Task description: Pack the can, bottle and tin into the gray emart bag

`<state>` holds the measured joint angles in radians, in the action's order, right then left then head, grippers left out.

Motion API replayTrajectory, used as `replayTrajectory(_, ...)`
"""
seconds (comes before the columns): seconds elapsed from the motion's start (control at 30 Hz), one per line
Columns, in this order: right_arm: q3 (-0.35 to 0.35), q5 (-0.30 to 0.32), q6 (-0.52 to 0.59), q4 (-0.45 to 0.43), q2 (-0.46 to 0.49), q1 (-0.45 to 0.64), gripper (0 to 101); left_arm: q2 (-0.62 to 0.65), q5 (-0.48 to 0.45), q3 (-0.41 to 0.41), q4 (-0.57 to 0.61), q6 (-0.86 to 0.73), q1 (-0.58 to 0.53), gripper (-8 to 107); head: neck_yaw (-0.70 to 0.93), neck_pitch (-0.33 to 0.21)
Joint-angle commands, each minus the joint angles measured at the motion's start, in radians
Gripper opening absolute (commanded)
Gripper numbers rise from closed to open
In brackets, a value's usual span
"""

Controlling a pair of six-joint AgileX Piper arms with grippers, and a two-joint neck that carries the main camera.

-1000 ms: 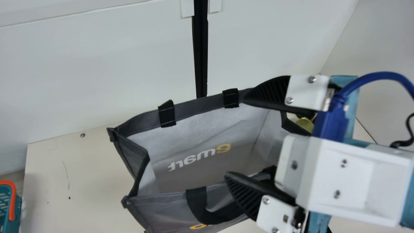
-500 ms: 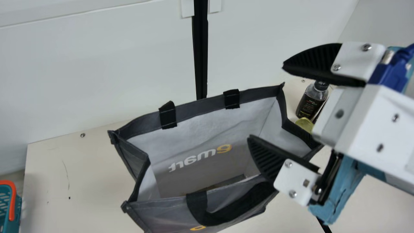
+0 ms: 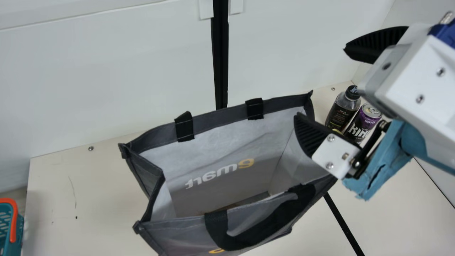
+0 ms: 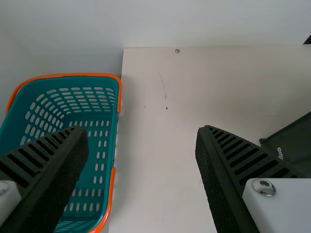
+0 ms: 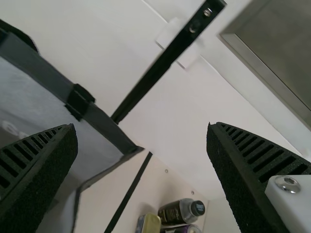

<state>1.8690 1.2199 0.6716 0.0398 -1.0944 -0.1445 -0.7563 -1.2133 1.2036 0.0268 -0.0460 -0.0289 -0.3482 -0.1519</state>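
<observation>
In the main view my right gripper (image 3: 321,81) is open, one finger over the right end of the gray bag (image 3: 153,213), the other up beyond it. The bag stands with its mouth open. Past its right end are the dark bottle (image 3: 339,112) and purple-black can (image 3: 363,121), both upright and partly behind the gripper. In the right wrist view my right gripper (image 5: 142,160) is empty; the bottle (image 5: 177,212), can (image 5: 182,229) and yellow-lidded tin (image 5: 151,223) are grouped together. My left gripper (image 4: 141,160) is open and empty in the left wrist view.
A teal basket (image 4: 104,155) with orange handles stands at the table's left edge, its rim also at the main view's lower left. A black upright post (image 3: 221,53) runs down the white wall behind the bag. Bare table (image 3: 89,199) lies left of the bag.
My right gripper has drawn back from over the bag toward the upper right, staying open. The bottle and can have come into sight behind it, and the bag's right end has shifted slightly.
</observation>
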Motion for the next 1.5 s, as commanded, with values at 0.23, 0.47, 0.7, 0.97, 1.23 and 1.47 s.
replayTrajectory(0.23,0.017,0.0,0.023,0.073,-0.038,0.206,91,0.0,0.0,0.0,0.0,0.0,0.0,90,-0.001,-0.023)
replayTrajectory(0.47,0.02,0.0,0.046,0.125,-0.065,0.336,91,0.0,0.0,0.0,0.0,0.0,0.0,90,-0.001,-0.023)
replayTrajectory(0.7,0.001,0.0,0.065,0.159,-0.081,0.441,91,0.0,0.0,0.0,0.0,0.0,0.0,90,-0.001,-0.023)
replayTrajectory(0.97,-0.046,0.0,0.057,0.168,-0.088,0.519,91,0.0,0.0,0.0,0.0,0.0,0.0,90,-0.001,-0.023)
replayTrajectory(1.23,-0.099,0.0,0.024,0.139,-0.087,0.555,91,0.0,0.0,0.0,0.0,0.0,0.0,90,-0.001,-0.023)
replayTrajectory(1.47,-0.149,0.0,-0.001,0.103,-0.081,0.575,91,0.0,0.0,0.0,0.0,0.0,0.0,90,-0.001,-0.023)
